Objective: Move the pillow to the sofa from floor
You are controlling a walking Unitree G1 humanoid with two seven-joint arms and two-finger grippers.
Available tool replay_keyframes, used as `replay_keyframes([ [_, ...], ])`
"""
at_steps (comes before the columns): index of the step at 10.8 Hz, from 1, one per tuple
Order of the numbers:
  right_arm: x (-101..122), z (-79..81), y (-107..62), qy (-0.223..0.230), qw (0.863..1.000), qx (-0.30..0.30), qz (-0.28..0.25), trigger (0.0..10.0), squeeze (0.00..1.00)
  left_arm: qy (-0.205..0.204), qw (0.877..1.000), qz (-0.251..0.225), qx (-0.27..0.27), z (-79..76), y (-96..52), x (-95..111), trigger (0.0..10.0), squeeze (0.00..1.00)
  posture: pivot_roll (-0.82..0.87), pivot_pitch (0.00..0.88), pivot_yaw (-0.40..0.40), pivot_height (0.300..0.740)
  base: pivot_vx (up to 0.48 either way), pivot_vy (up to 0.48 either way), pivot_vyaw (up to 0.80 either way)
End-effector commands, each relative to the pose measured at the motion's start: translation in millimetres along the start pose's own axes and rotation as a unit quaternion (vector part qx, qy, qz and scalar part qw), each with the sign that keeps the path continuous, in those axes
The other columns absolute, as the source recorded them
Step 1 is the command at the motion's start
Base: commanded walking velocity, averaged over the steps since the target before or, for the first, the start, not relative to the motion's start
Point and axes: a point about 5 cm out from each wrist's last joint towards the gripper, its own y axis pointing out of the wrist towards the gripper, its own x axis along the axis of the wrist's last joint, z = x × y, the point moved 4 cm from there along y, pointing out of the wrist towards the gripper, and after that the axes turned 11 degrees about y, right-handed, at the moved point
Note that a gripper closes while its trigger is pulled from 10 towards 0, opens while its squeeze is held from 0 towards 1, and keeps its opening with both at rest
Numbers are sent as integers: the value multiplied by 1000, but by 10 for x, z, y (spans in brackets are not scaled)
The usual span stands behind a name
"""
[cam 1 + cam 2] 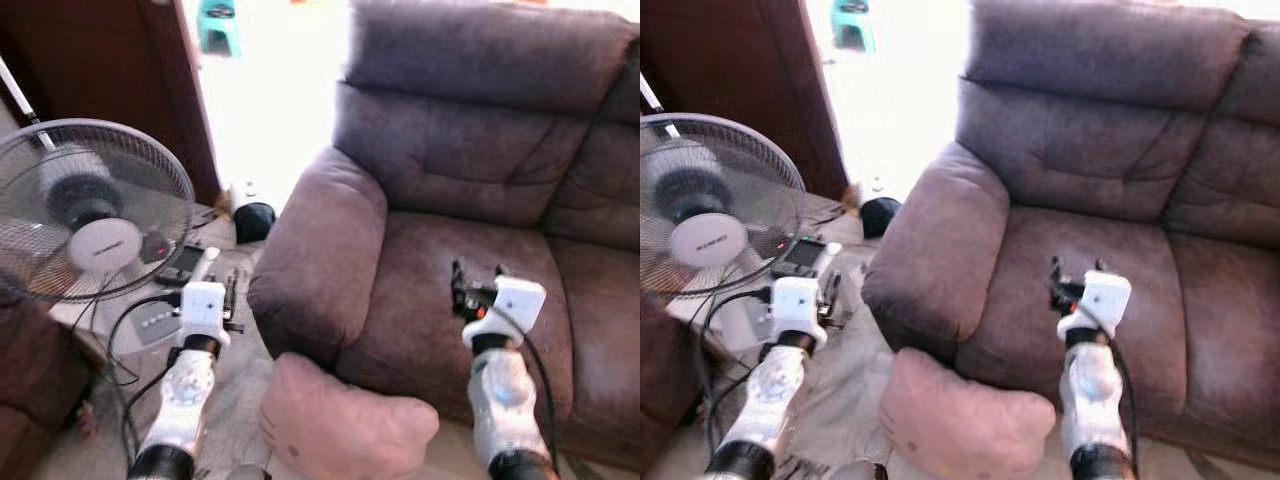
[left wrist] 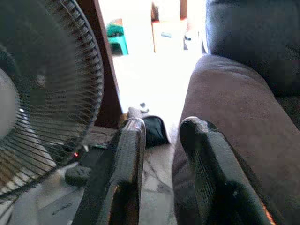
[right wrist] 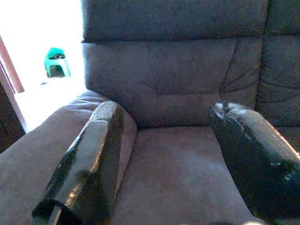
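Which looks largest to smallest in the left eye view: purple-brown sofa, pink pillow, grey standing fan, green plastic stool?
1. Purple-brown sofa
2. Grey standing fan
3. Pink pillow, cut off by the frame, so close to the fan
4. Green plastic stool, far away

No readable text anywhere. The fan (image 1: 85,215) has a dark mark on its white hub badge (image 1: 104,245), likely a brand name, but it's too blurred to make out. The small panel (image 1: 158,322) on the fan base has a row of dots or buttons, no legible labels. Dark device (image 1: 180,264) near it: a red light, no characters. No letters printed on the sofa (image 1: 480,200) or pillow (image 1: 340,415).
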Motion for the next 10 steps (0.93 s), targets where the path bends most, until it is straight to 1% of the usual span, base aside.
replay_keyframes([
  [1,58,59,18,4,1000,11,-7,10000,0,-3,1000,2,5,17,-5,17,10000,0,42,0,-25,717,0,0,0],
  [2,44,100,9,-9,1000,20,-2,10000,0,-5,1000,4,3,-7,-20,0,10000,0,42,0,-26,717,0,0,0],
  [4,15,120,-15,-5,1000,20,10,10000,0,-19,1000,-4,15,58,74,75,10000,0,38,0,-25,717,0,0,0],
  [5,-32,97,-31,-2,1000,11,20,10000,0,-33,999,3,20,75,99,69,10000,0,36,0,-26,717,0,0,0],
  [7,-17,119,-11,3,1000,10,21,10000,0,-39,999,7,13,21,80,54,10000,0,34,0,-31,717,0,0,0],
  [8,-56,96,-5,-1,999,7,35,10000,0,-42,999,8,4,-22,70,49,10000,0,37,0,-31,717,0,0,0],
  [9,-38,74,5,9,999,-1,33,10000,0,-44,999,9,4,-7,80,47,10000,0,32,0,-27,717,0,0,0],
  [10,-27,81,24,7,999,0,34,10000,0,-43,999,11,4,9,94,46,10000,0,30,0,-28,717,0,0,0],
])
